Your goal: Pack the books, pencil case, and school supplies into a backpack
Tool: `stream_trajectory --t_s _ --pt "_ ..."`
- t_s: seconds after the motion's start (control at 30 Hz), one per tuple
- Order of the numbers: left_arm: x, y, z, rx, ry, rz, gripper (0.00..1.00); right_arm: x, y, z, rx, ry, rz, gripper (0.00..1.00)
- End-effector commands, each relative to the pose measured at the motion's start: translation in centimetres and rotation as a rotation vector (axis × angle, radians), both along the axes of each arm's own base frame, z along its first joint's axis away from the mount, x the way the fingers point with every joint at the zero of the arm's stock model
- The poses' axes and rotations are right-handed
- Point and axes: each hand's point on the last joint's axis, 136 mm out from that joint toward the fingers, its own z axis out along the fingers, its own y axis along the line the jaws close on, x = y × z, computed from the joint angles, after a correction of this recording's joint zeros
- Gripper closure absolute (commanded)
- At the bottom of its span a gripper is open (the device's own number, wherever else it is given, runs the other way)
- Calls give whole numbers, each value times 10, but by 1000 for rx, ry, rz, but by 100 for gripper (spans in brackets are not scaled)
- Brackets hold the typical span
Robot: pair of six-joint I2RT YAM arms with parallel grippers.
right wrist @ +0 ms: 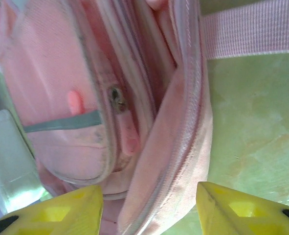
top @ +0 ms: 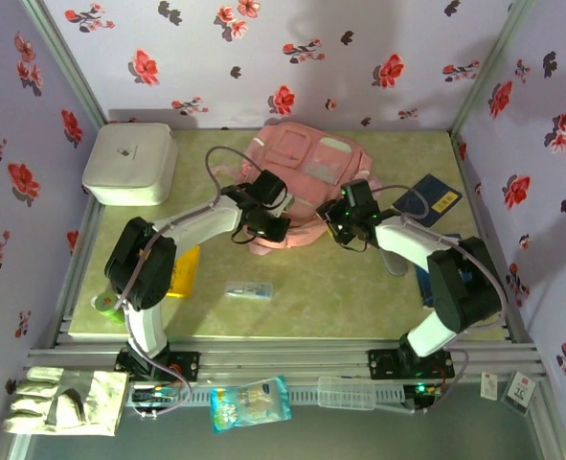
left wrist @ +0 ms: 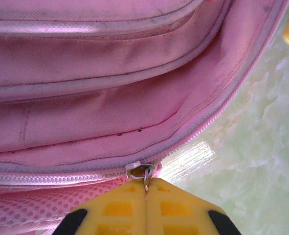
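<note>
The pink backpack (top: 306, 163) lies at the back middle of the table (top: 340, 297), its zipper partly undone. The left gripper (left wrist: 145, 188) is pinched tight on the zipper pull (left wrist: 143, 172), its arm reaching forward with the elbow bent inward. The right gripper (right wrist: 149, 196) stands parted astride the bag's near edge, its arm folded in from the right. A navy book (top: 426, 199) lies just right of the bag. A clear packet (top: 249, 288) sits nearer the arm bases.

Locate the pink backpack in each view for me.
Top external: backpack at the far centre of the green tabletop.
Left wrist: upper left and centre, zipper pull pinched by the left gripper, jaws shut.
Right wrist: left and centre.
Shared landmark: green tabletop beside it.
</note>
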Motion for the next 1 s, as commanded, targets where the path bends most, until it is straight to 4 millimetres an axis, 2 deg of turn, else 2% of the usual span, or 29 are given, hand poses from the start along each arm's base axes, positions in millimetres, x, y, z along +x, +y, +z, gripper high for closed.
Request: stream_trajectory --t_s 0.0,0.1,0.23,0.33,0.43,0.53,0.73,0.97 --pt "-8 -5 2 1 50 -5 100 3 8 -9 9 37 -17 48" --pt "-8 -4 5 6 63 9 100 3 9 -18 -7 51 -22 53" --pt "-6 2 8 37 57 25 100 3 1 -28 -59 58 -33 67" --pt "-1 18 8 114 33 35 100 6 -6 -32 -110 48 -34 78" --pt "4 39 8 194 9 45 100 10 -13 -34 -153 37 -30 85" --pt "13 61 8 255 -8 63 100 13 -22 -36 -188 30 -35 89" --pt "30 106 2 328 -9 126 100 27 -35 -34 -224 -25 -16 89" --pt "52 136 -3 333 -13 188 100 52 -33 -36 -258 -50 79 90"
